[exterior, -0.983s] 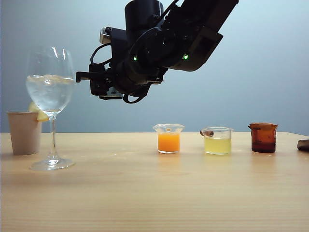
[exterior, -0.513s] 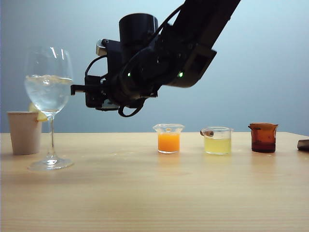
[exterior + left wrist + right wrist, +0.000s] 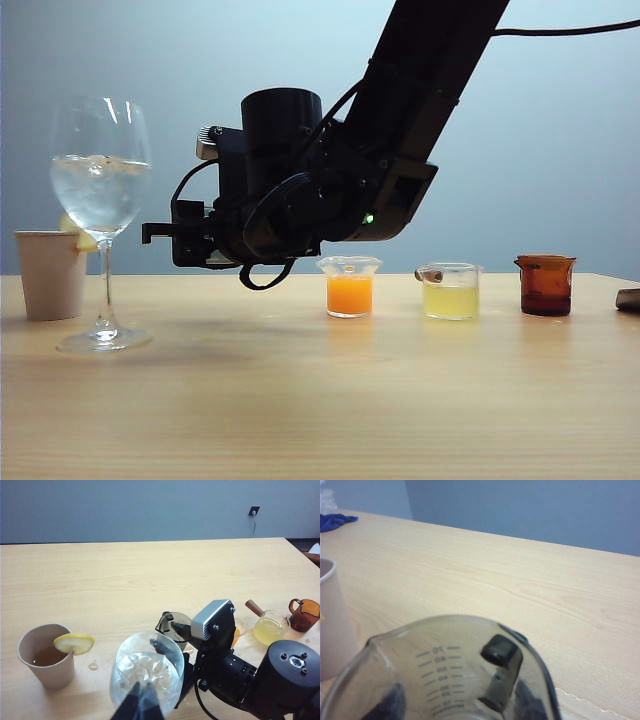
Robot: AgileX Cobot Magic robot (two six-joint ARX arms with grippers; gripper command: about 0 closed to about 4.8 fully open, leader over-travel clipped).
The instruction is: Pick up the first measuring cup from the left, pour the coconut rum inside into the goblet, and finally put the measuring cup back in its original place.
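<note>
Lowered since the earlier frame, the right tool (image 3: 172, 630) now hangs just above the surface (image 3: 320, 400), clamped on the first measuring cup (image 3: 455, 675), right of the goblet (image 3: 100, 215). The left tool (image 3: 140, 705), over the goblet, grips nothing.

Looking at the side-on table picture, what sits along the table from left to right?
Paper cup → goblet → right pincer on its dark arm → orange-liquid cup → pale yellow cup → amber-brown cup.
</note>
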